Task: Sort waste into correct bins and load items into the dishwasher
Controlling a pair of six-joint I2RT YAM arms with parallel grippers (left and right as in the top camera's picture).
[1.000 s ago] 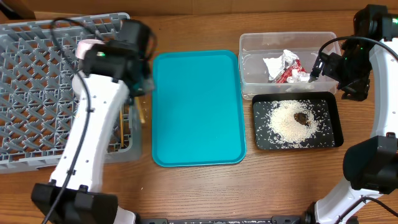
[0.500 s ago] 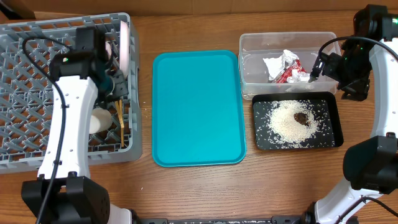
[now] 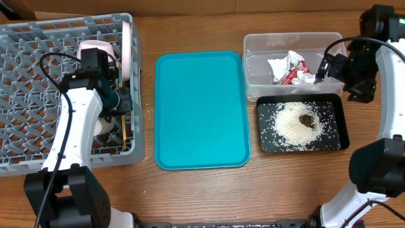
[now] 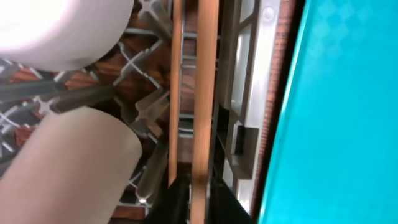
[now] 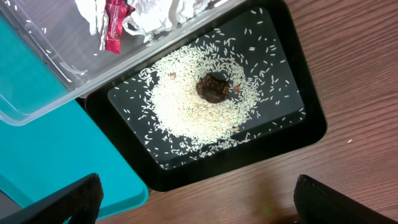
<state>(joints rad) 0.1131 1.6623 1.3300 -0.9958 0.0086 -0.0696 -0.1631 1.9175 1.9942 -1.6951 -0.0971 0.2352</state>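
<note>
Chopsticks (image 4: pixel 204 93) in rack (image 3: pixel 31 57) beneath left gripper (image 3: pixel 121 106)

chopsticks (image 4: pixel 203 93) cut by top edge | cup (image 3: pixel 105 125) half hidden under left arm (image 3: pixel 79 130)

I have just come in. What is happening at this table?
The left gripper is low over the right side of the grey dish rack, right at the two chopsticks lying there; its grip is unclear. The right gripper hangs open by the clear tub with the wrapper. Rice and a brown lump lie in the black tray.
</note>
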